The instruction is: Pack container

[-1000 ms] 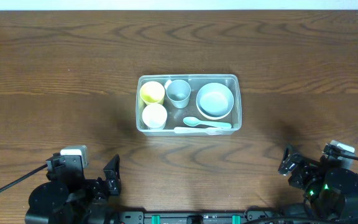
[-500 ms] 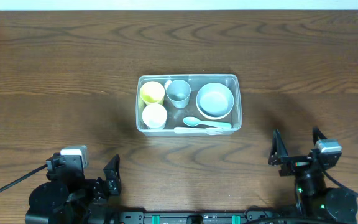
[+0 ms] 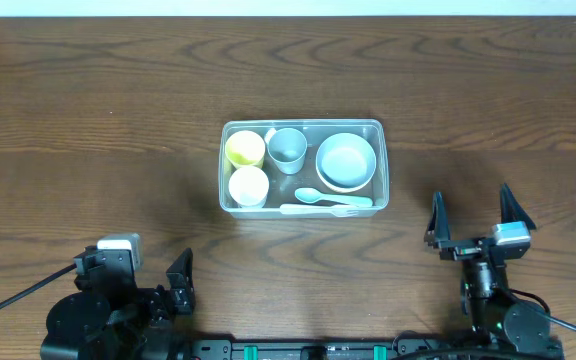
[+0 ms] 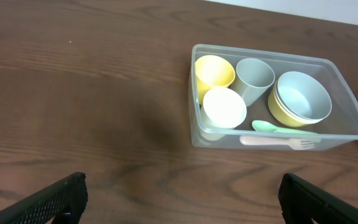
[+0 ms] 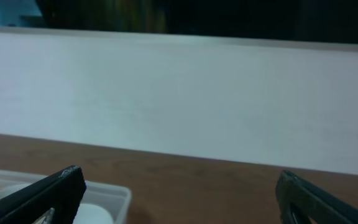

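The clear plastic container [image 3: 376, 129] stands at the table's middle. It holds a yellow cup [image 3: 245, 149], a white cup [image 3: 249, 185], a grey cup [image 3: 287, 149], stacked bowls [image 3: 346, 161], a green spoon [image 3: 330, 197] and a white fork [image 3: 318, 210]. It also shows in the left wrist view [image 4: 347, 99] and partly in the right wrist view [image 5: 114, 193]. My left gripper [image 4: 180, 198] is open and empty, high above the table at the front left, well short of the container. My right gripper [image 3: 473, 222] is open and empty at the front right, its fingers pointing level toward the back.
The dark wooden table [image 3: 88, 120] stretches around the container. A white wall [image 5: 179, 99] lies beyond the far table edge in the right wrist view.
My right arm swung from the front right corner leftward and forward, and its gripper turned level with fingers spread. The left arm and the container's contents have not moved.
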`<state>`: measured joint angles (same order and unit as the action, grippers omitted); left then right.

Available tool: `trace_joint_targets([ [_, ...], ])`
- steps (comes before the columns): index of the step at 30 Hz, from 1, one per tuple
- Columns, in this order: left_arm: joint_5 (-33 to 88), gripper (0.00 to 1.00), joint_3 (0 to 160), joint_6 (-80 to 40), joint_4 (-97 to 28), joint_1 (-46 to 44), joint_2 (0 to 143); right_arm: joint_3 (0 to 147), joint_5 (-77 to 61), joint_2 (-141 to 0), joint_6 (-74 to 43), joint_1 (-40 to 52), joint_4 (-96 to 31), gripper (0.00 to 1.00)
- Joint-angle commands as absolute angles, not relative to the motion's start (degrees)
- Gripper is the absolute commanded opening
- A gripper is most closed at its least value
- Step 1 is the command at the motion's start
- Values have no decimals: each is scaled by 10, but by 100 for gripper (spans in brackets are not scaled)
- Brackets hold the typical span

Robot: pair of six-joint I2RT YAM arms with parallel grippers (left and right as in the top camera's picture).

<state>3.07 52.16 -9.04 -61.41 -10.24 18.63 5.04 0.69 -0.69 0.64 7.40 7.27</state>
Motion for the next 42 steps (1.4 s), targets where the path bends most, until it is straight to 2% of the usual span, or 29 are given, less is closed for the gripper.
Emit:
trace_joint_targets([
  [1, 37, 98, 522, -93, -613, -104, 188, 25, 30, -3, 20, 66, 88, 99],
  [4, 37, 98, 522, -93, -613, -104, 188, 8, 30, -3, 16, 64, 64, 99],
  [7, 37, 98, 522, -93, -613, -104, 188, 3, 26, -3, -2, 64, -44, 99],
  [42, 37, 98, 522, -93, -613, -104, 188, 4, 19, -3, -2, 64, -41, 99],
])
